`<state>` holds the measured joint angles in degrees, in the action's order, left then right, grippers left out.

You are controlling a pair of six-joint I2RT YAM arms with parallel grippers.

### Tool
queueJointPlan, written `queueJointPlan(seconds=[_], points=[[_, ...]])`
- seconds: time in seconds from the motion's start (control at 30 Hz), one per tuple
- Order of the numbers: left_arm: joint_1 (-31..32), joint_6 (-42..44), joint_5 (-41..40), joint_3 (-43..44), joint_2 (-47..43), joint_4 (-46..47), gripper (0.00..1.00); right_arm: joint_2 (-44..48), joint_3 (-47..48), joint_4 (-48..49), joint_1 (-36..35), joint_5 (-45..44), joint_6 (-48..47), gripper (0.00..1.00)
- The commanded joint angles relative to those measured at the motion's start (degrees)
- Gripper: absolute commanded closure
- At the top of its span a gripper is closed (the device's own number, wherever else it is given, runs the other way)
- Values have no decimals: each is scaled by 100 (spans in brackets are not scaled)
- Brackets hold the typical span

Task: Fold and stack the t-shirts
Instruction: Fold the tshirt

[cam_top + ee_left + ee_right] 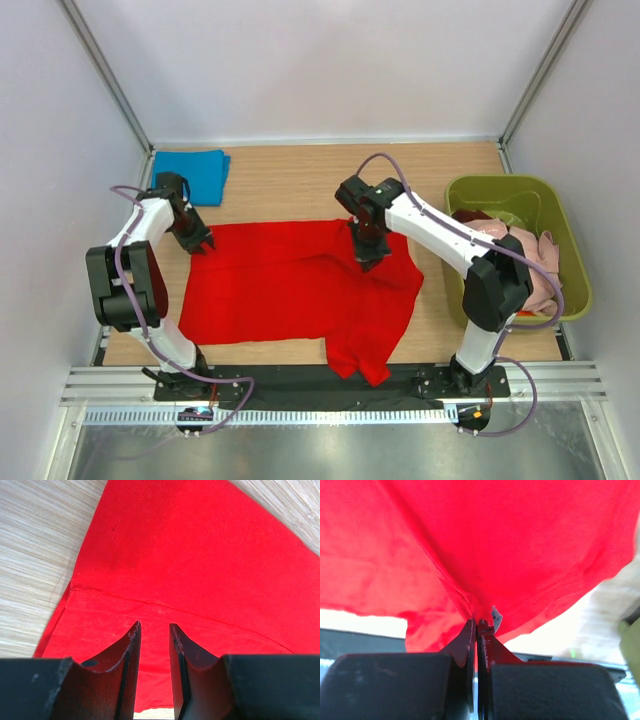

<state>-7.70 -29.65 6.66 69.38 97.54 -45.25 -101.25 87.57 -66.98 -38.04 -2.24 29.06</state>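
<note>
A bright red t-shirt (290,285) lies spread and creased at centre, its far right part drawn up into a peak, one end trailing near. A blue t-shirt (195,172) sits folded far left. A pale pink t-shirt (543,268) lies crumpled at right.

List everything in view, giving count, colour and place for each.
red t-shirt: one, bright red, spread out mid-table
blue t-shirt: one, blue, folded, far left corner
bin: one, olive green, right side of table
pale pink cloth: heaped, count unclear, inside the bin
table: one, light wood
left gripper: one, black, open, at the red t-shirt's far left corner
right gripper: one, black, pinching the red t-shirt's far right part
</note>
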Motion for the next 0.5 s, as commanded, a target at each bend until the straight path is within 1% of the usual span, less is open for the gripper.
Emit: queueJointPlan(seconds=[0.0, 0.1, 0.2, 0.23, 0.27, 0.3, 0.33, 0.37, 0.4, 0.47], points=[[6, -23, 11, 198, 55, 17, 70, 299, -21, -324, -378, 48, 477, 99], [6, -15, -6, 216, 99, 8, 69, 290, -64, -246, -633, 154, 697, 99], [-3, -15, -6, 286, 178, -10, 69, 194, -178, -149, -678, 154, 698, 98], [-3, -6, 2, 330, 204, -18, 69, 150, -205, -88, -678, 154, 628, 95], [6, -6, 2, 365, 222, -53, 69, 141, -257, -9, -670, 154, 549, 90], [6, -6, 11, 391, 257, -54, 69, 123, -275, 123, -643, 145, 513, 80], [6, -6, 11, 444, 266, -80, 69, 88, -267, 185, -504, 154, 400, 78], [-3, -15, 11, 462, 266, -89, 69, 71, -223, 385, -407, 415, 338, 77], [-3, -23, 29, 479, 266, -97, 69, 53, -171, 466, -301, 565, 285, 69], [6, -23, 46, 558, 283, -106, 69, -26, 49, 667, 199, 768, 249, 62]])
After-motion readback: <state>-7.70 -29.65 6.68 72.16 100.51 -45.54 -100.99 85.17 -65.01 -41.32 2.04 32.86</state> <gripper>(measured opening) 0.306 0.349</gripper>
